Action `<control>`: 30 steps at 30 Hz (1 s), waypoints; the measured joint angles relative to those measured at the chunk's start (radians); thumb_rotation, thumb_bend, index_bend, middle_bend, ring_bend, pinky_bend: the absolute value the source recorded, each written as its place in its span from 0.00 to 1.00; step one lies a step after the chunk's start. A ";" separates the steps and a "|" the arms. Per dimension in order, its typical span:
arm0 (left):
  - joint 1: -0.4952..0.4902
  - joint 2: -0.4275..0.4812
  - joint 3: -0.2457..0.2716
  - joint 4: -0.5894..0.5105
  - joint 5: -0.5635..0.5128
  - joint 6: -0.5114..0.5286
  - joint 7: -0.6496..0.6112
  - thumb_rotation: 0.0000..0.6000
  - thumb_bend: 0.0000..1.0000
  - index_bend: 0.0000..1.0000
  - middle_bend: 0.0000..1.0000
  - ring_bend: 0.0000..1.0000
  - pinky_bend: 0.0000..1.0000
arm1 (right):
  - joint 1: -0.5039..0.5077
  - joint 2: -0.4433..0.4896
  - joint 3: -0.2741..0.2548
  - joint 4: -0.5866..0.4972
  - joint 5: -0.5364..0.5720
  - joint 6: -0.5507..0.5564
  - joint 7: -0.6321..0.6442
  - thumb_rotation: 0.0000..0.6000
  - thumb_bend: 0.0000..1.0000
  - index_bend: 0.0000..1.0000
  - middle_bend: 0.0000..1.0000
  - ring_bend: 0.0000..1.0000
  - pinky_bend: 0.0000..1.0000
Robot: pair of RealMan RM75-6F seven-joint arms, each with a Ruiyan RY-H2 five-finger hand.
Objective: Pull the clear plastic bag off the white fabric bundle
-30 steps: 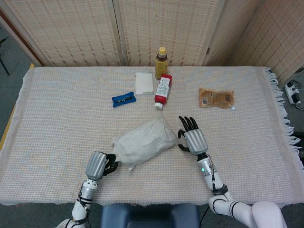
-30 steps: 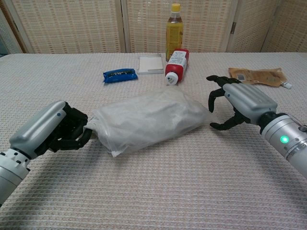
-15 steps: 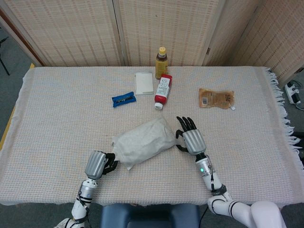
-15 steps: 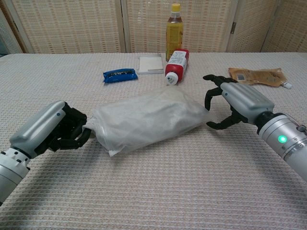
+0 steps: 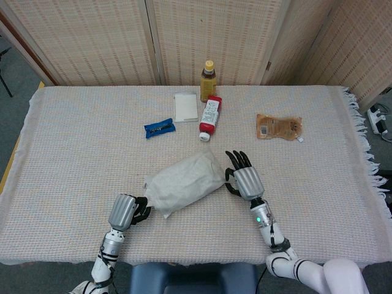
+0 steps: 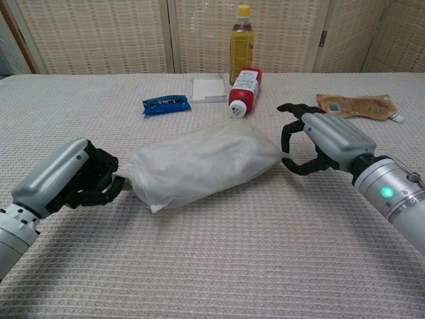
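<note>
We see the white fabric bundle (image 5: pixel 185 182) inside its clear plastic bag (image 6: pixel 199 163), lying tilted on the woven tablecloth (image 5: pixel 73 153) near the front middle. Our left hand (image 6: pixel 73 176) sits at the bundle's left end, fingers curled and pinching the bag's edge there. Our right hand (image 6: pixel 319 139) is just beside the right end, fingers spread and curved, pinching the bag's corner between thumb and index finger. Farther back lie a blue packet (image 5: pixel 159 127), white box (image 5: pixel 185 106), white-capped red bottle (image 5: pixel 209 116), yellow-capped bottle (image 5: pixel 208 79) and brown pouch (image 5: pixel 278 126).
</note>
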 measured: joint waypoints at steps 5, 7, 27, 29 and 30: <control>-0.001 0.002 -0.001 0.002 -0.002 0.000 -0.001 0.90 0.64 0.82 1.00 1.00 1.00 | -0.001 0.005 0.000 -0.008 0.004 -0.002 -0.008 1.00 0.42 0.61 0.08 0.00 0.00; -0.001 0.004 -0.004 0.003 -0.003 0.000 -0.001 0.89 0.64 0.82 1.00 1.00 1.00 | -0.005 0.011 -0.002 -0.014 0.003 0.002 -0.011 1.00 0.42 0.62 0.08 0.00 0.00; 0.030 0.094 -0.045 0.109 -0.059 0.024 -0.051 0.90 0.64 0.82 1.00 1.00 1.00 | -0.122 0.201 -0.016 -0.100 0.030 0.068 -0.021 1.00 0.42 0.62 0.08 0.00 0.00; 0.038 0.111 -0.052 0.112 -0.067 0.031 -0.055 0.89 0.63 0.82 1.00 1.00 1.00 | -0.148 0.232 -0.019 -0.110 0.038 0.081 -0.018 1.00 0.42 0.62 0.08 0.00 0.00; 0.043 0.124 -0.055 0.112 -0.072 0.034 -0.057 0.89 0.63 0.82 1.00 1.00 1.00 | -0.159 0.246 -0.020 -0.115 0.042 0.086 -0.014 1.00 0.42 0.63 0.09 0.00 0.00</control>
